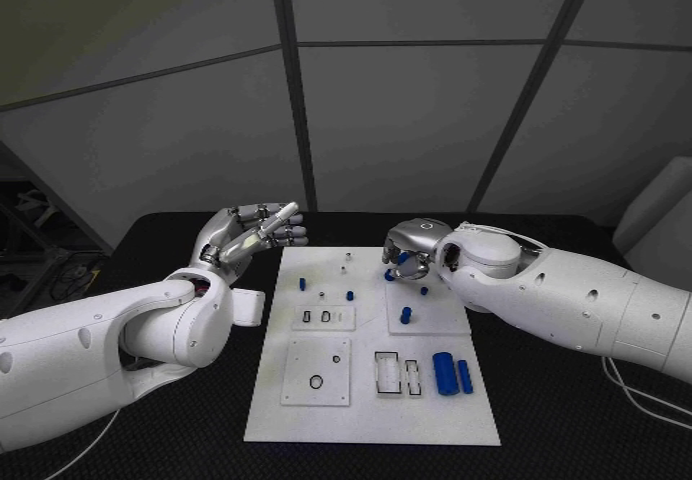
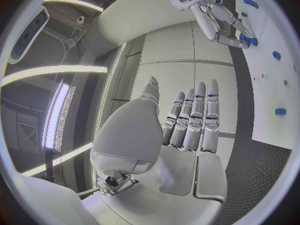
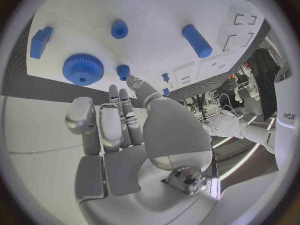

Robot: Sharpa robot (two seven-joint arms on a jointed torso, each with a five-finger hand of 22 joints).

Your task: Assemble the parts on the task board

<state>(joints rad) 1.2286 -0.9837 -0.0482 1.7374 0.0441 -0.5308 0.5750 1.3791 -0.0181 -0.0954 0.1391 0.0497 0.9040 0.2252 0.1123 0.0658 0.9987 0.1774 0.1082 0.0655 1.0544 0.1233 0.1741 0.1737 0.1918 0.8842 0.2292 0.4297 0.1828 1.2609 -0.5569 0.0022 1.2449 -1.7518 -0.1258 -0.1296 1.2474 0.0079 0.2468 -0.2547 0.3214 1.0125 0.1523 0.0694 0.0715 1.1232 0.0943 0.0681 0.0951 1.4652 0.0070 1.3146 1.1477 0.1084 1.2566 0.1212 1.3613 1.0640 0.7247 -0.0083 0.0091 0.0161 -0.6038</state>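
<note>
The white task board (image 1: 368, 410) lies in the middle of the black table. My right hand (image 1: 411, 250) hovers over its far right part, fingers pointing down with nothing in them. In the right wrist view its fingertips (image 3: 119, 92) are close to a blue gear (image 3: 82, 68) and a small blue peg (image 3: 123, 70). My left hand (image 1: 260, 232) is raised off the board's far left corner, fingers straight, holding nothing. Two blue cylinders (image 1: 453, 373) lie on the board's near right. Small blue parts (image 1: 405, 315) (image 1: 303, 284) stand further back.
Rectangular slots (image 1: 397, 372) and a raised plate with ring holes (image 1: 317, 370) take up the board's near half. Black table (image 1: 577, 420) surrounds the board. A white cable (image 1: 642, 395) runs along the right side under my right arm.
</note>
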